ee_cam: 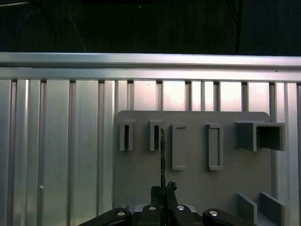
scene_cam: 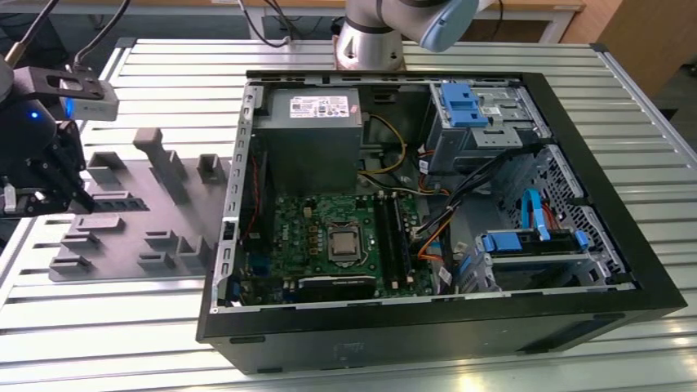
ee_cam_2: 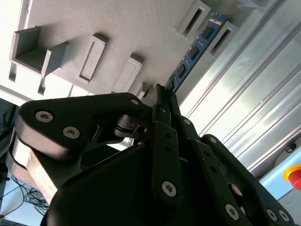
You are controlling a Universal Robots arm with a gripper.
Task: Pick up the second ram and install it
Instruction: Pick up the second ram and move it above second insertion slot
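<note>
gripper [ee_cam_2: 162, 90] clamped on second ram [ee_cam_2: 195, 49], one end | ram's far end by slots of grey holder tray [ee_cam_2: 117, 28] | open PC case [scene_cam: 436, 327] w/ motherboard [scene_cam: 316, 220] well apart

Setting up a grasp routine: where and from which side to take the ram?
Probably pinch the ram by its flat faces at the end away from the slots, coming from above, across its length: it is thin, level over the tray. The hand grips it so.

Nothing here can be read as text. White label [scene_cam: 318, 106] on the grey power supply [scene_cam: 310, 151], upper middle of the exterior view, carries dark print too small to make out. Markings on the green motherboard [scene_cam: 326, 237] below it are equally unreadable.
</note>
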